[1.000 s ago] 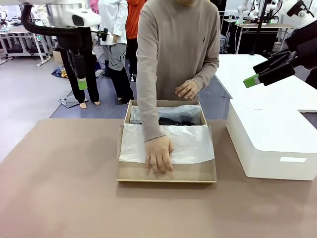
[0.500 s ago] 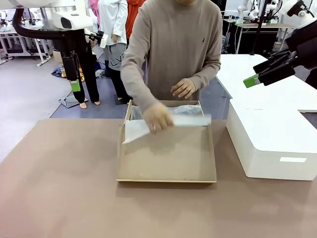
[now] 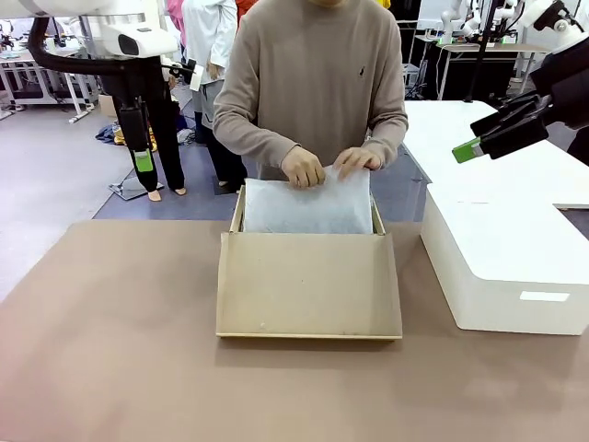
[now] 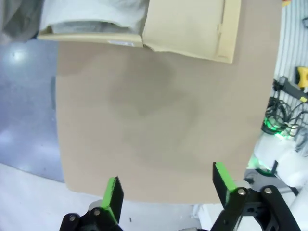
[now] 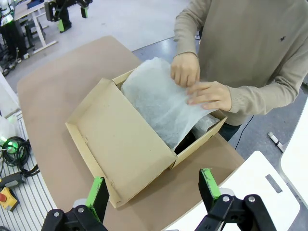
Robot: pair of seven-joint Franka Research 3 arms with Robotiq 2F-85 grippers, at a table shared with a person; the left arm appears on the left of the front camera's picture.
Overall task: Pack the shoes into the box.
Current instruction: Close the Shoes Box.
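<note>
Now | box [image 5: 199,139] mid-table, shoes apparently under tissue paper [image 3: 308,204], person's hands [image 3: 304,168] at its 12 o'clock | left gripper [image 4: 168,185] at 10 o'clock, right gripper [image 5: 154,188] at 2 o'clock, fingers apart, empty | cardboard likely light, stiff; take the flap [image 3: 308,295] by its 6 o'clock edge

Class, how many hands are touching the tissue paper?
2: both of the person's hands, one hand beside the other hand, holding up the tissue paper at the far end of the box. None hidden.

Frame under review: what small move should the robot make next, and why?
Probably lower the open left gripper toward the near edge of the lid flap, stopping short. The tissue paper covers the box, the flap lies open flat on the table, but the person's hands hold up the paper's far edge.
</note>
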